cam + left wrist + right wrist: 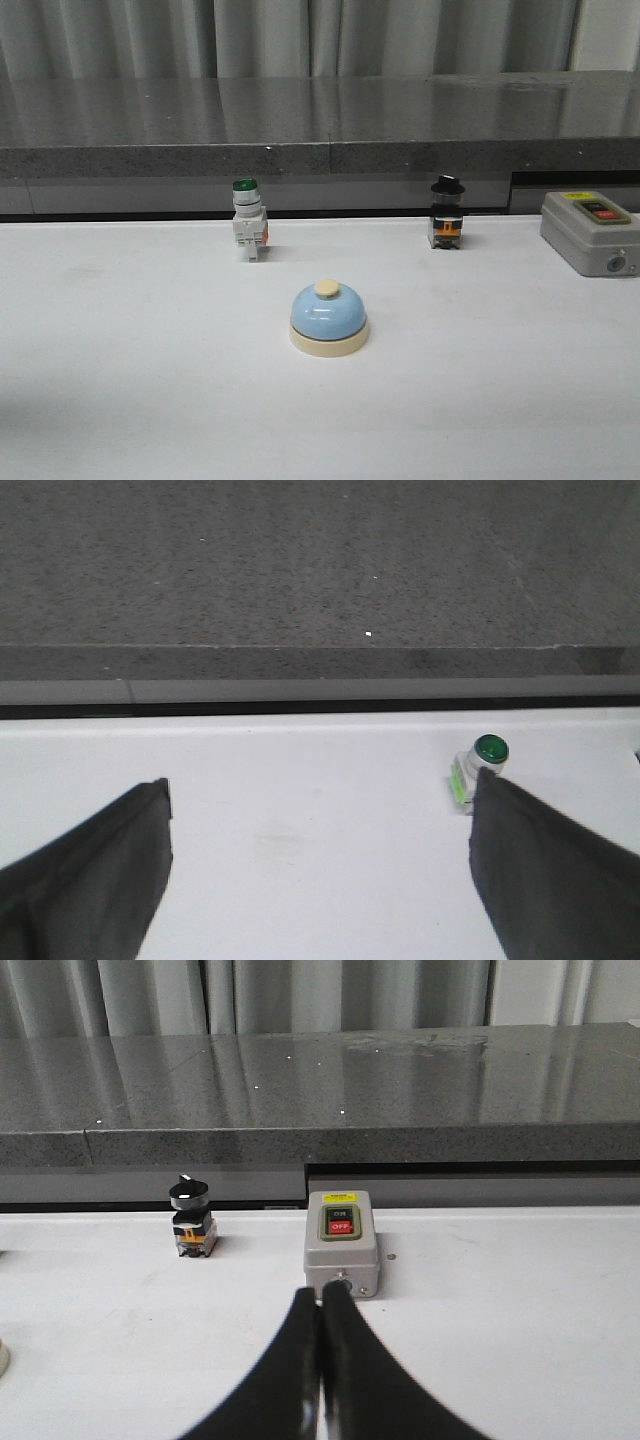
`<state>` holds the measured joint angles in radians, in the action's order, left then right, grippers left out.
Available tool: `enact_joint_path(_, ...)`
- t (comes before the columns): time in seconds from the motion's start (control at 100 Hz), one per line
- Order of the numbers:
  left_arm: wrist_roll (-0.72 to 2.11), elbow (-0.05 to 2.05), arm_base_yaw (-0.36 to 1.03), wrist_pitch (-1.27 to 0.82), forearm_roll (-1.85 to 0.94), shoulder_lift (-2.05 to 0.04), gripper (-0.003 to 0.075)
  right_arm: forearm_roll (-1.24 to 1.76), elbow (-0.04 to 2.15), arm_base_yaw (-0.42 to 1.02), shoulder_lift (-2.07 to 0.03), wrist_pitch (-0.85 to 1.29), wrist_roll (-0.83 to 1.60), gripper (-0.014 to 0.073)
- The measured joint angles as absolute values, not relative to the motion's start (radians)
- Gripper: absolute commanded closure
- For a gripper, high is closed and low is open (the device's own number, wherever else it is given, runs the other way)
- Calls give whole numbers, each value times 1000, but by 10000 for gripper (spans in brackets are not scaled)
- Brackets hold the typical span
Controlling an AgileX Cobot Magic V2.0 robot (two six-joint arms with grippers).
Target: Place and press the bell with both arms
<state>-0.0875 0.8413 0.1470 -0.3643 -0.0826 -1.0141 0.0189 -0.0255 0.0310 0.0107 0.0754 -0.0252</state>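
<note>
Bell [328,318] on table, outside both jaws

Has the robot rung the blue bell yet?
Most likely, yes. The bell sits on the white table, with no arm near it in the front view. The left gripper is open and empty; the right gripper is shut. No picking, placing or pressing remains.

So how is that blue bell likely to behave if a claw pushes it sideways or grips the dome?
The bell sits on a wide, flat cream base, so it would probably slide rather than tip. Its dome looks smooth and glossy, so claw fingers may slip upward off it. It looks rigid, probably metal, so unlikely to deform.
</note>
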Motion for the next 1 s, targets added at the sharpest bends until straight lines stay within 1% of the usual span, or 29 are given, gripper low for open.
enact_joint_path(0.07, -88, 783, 130, -344, -87, -938, 158, 19, -25, 31, 11, 75, -25, 654)
enact_joint_path(0.14, -88, 734, 126, -323, -89, -861, 185, 19, -25, 31, 11, 75, -25, 654)
enact_joint_path(0.21, -88, 694, 126, -310, -89, -783, 227, 19, -25, 31, 11, 75, -25, 654)
enact_joint_path(0.28, -88, 664, 126, -303, -91, -708, 286, 19, -25, 31, 11, 75, -25, 654)
enact_joint_path(0.35, -88, 643, 126, -303, -91, -638, 365, 19, -25, 31, 11, 75, -25, 654)
enact_joint_path(0.42, -88, 627, 125, -301, -91, -578, 461, 19, -25, 31, 11, 75, -25, 654)
enact_joint_path(0.54, -88, 611, 123, -301, -91, -503, 651, 19, -25, 31, 11, 75, -25, 654)
enact_joint_path(0.56, -88, 610, 123, -301, -91, -493, 672, 19, -25, 31, 11, 75, -25, 654)
enact_joint_path(0.59, -88, 610, 123, -301, -91, -483, 723, 19, -25, 31, 11, 75, -25, 654)
enact_joint_path(0.61, -88, 610, 123, -301, -91, -479, 741, 19, -25, 31, 11, 75, -25, 654)
enact_joint_path(1.0, -88, 610, 122, -303, -91, -469, 741, 19, -25, 31, 11, 75, -25, 654)
